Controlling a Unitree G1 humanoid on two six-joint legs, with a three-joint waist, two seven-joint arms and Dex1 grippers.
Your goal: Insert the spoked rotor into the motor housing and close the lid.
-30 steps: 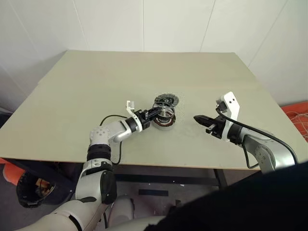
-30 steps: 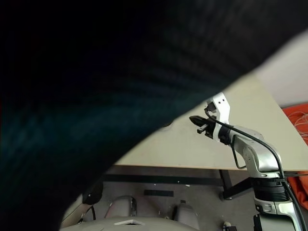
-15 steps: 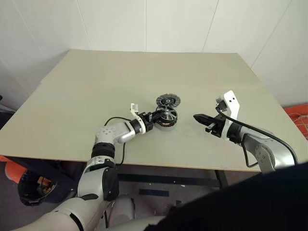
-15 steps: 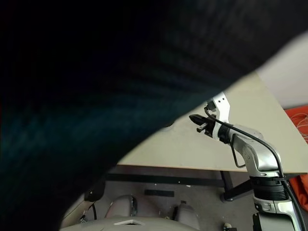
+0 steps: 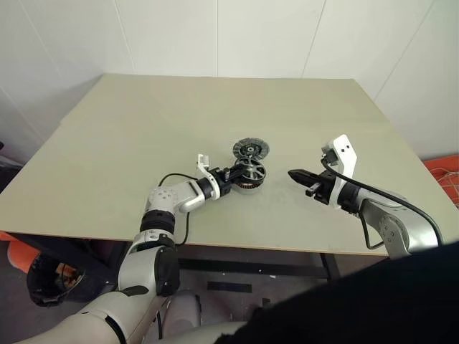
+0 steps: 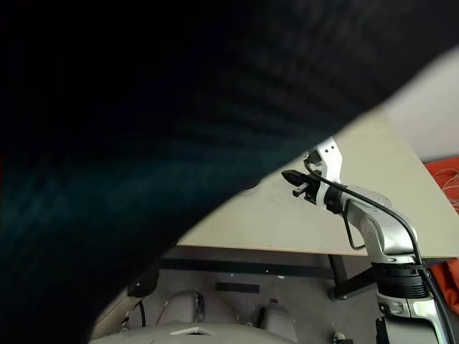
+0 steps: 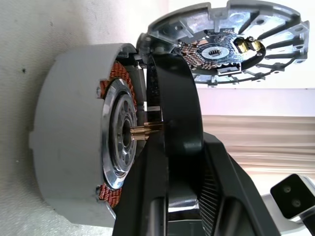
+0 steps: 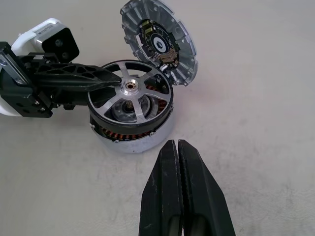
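The motor housing (image 8: pixel 133 138), a pale round shell with copper windings, rests on the table. Just above it hangs the spoked rotor (image 8: pixel 131 96), black-rimmed with silver spokes and slightly tilted, its shaft over the housing's hub. My left gripper (image 5: pixel 237 174) reaches in level from the left and is shut on the rotor's black rim (image 7: pixel 177 103). The lid (image 5: pixel 251 150), a grey slotted disc, lies just behind the housing with its edge against it. My right gripper (image 5: pixel 295 175) hovers to the right of the housing, shut and holding nothing.
The beige table (image 5: pixel 143 122) spreads wide around the parts; its front edge runs close below both arms. White walls stand behind it. An orange object (image 5: pixel 445 168) lies on the floor past the table's right side.
The head view has shifted a little. The left gripper keeps the rotor over the housing, and the right gripper has stayed where it was.
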